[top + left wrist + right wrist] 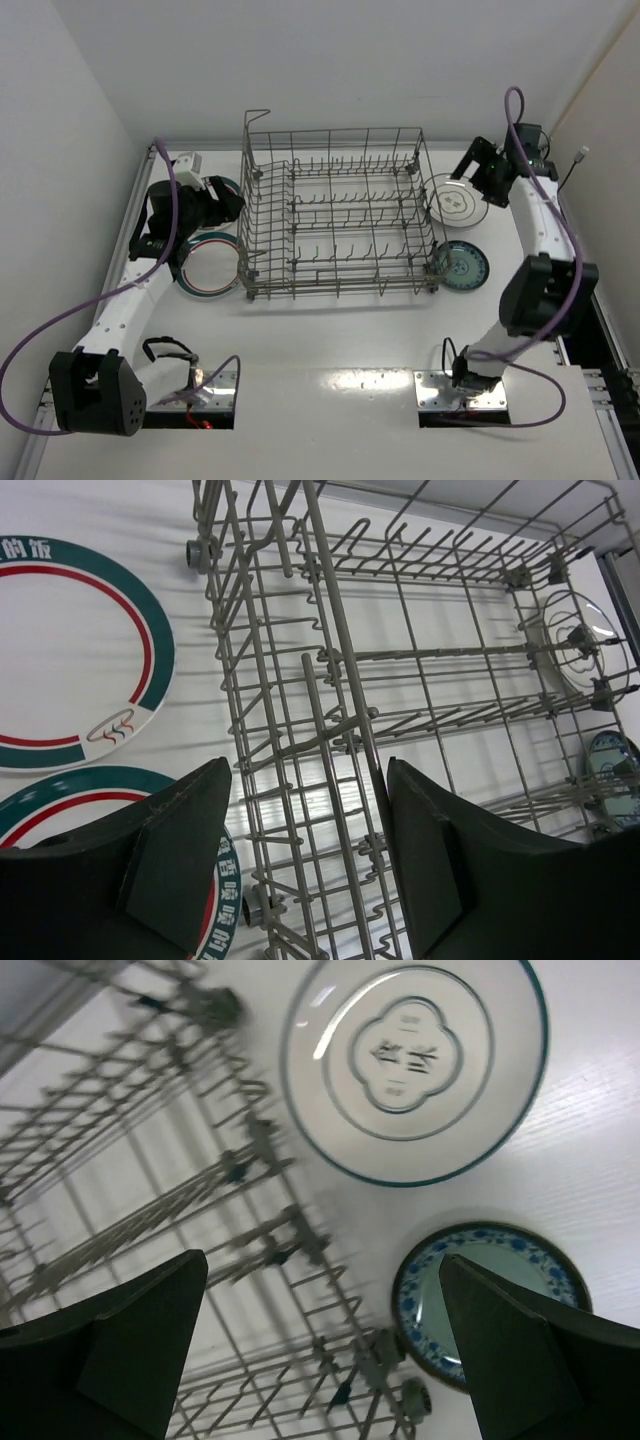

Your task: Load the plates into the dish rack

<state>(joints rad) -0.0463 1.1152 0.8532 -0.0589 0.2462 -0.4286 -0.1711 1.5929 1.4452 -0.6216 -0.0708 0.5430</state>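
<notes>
The grey wire dish rack point(340, 215) stands mid-table with no plates in it. Two green-and-red rimmed plates lie flat to its left, one nearer point(212, 265) point(90, 800) and one farther point(228, 186) point(70, 650). My left gripper point(232, 203) point(310, 865) hovers open over the rack's left wall point(300, 730), holding nothing. To the rack's right lie a white ringed plate point(455, 202) point(415, 1065) and a small teal-blue plate point(462, 265) point(490, 1295). My right gripper point(468, 165) point(320, 1350) hangs wide open above the white ringed plate.
White walls close in the table on the left, back and right. A raised handle point(258, 115) sticks up at the rack's back left corner. A small white box point(190, 162) sits at the back left.
</notes>
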